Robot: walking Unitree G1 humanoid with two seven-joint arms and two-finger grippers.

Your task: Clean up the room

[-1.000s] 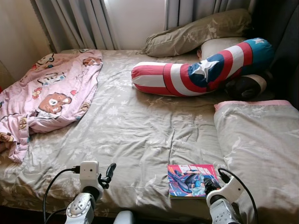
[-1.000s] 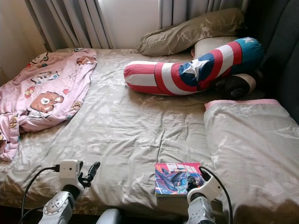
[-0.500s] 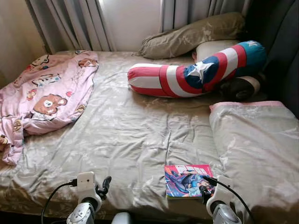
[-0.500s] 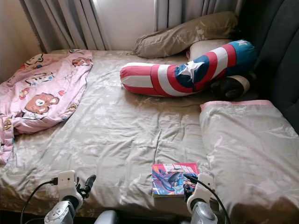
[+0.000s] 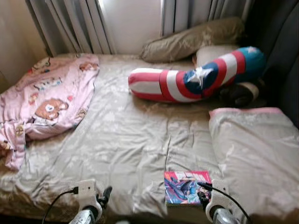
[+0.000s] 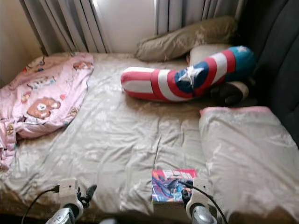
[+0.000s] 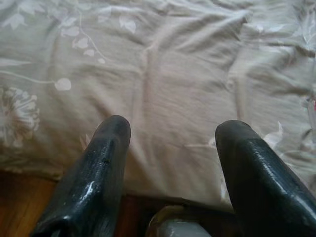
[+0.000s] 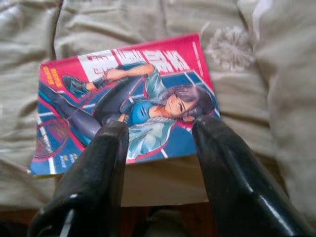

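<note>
I see the thin paperback comic book with a pink, red and blue cover [image 8: 126, 101] lying flat near the front edge of the bed, on the wrinkled beige floral bedsheet [image 5: 131, 135], just left of the big beige folded duvet with a pink trimmed edge [image 5: 252, 144]. My right gripper [image 8: 158, 143] hovers right at the near edge of that book; in the right wrist view its two black fingers [image 8: 106, 163] stand apart, their tips over the lower part of the cover, with nothing held between them. I cannot tell whether the tips actually touch the cover.

My left gripper [image 7: 170, 143] sits low at the front left of the bed, well apart from the book. In the left wrist view its jaws are spread wide over bare sheet at the mattress edge, holding nothing, with a strip of brown wooden floor [image 7: 19, 207] below.

Farther up the bed, a long curved bolster cushion striped red and white with a blue end and a white star [image 5: 196, 79] lies across the middle right. Behind it, against the grey curtains [image 5: 84, 23], rests an olive-beige patterned pillow [image 5: 191, 39], and a cream pillow [image 5: 212, 51] peeks out beside it. A dark round cushion [image 5: 240, 93] sits under the blue end of the bolster. On the far left, a crumpled pink blanket printed with cartoon bears [image 5: 44, 98] is bunched along the side of the bed.
</note>
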